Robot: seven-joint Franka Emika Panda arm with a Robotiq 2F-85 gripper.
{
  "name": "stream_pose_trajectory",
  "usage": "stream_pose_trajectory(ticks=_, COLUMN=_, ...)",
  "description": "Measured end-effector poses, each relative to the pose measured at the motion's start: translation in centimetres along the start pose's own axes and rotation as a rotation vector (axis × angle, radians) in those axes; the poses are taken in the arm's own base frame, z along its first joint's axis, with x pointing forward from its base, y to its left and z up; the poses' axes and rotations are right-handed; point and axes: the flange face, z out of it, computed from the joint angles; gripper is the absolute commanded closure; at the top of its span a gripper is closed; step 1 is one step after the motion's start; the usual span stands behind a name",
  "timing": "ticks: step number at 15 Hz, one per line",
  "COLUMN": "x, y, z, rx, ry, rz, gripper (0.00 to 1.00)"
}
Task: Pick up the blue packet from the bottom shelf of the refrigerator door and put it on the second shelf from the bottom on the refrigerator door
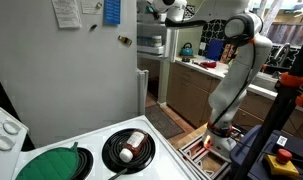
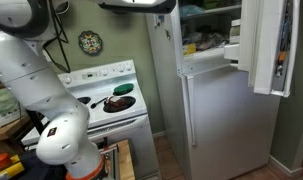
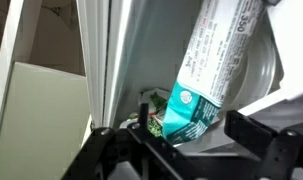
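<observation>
Your claw (image 3: pixel 188 126) stands open, its 2 fingers spread on either side of the lower end of the blue packet (image 3: pixel 203 75), and it appears to grip nothing. The packet leans tilted in a door shelf with its teal end down; you cannot tell which shelf. It looks loose and slanted, so a finger brushing it as you withdraw could tip it out. Farther off, the refrigerator door (image 2: pixel 263 45) hangs open, and a nudge could swing it.
</observation>
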Motion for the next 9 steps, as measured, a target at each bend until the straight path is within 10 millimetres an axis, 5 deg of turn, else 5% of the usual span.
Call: stream_pose_trajectory(ticks=9, x=-0.15, y=0.88, z=-0.24, rx=-0.016, ry=-0.001, rz=0.007, gripper=0.0)
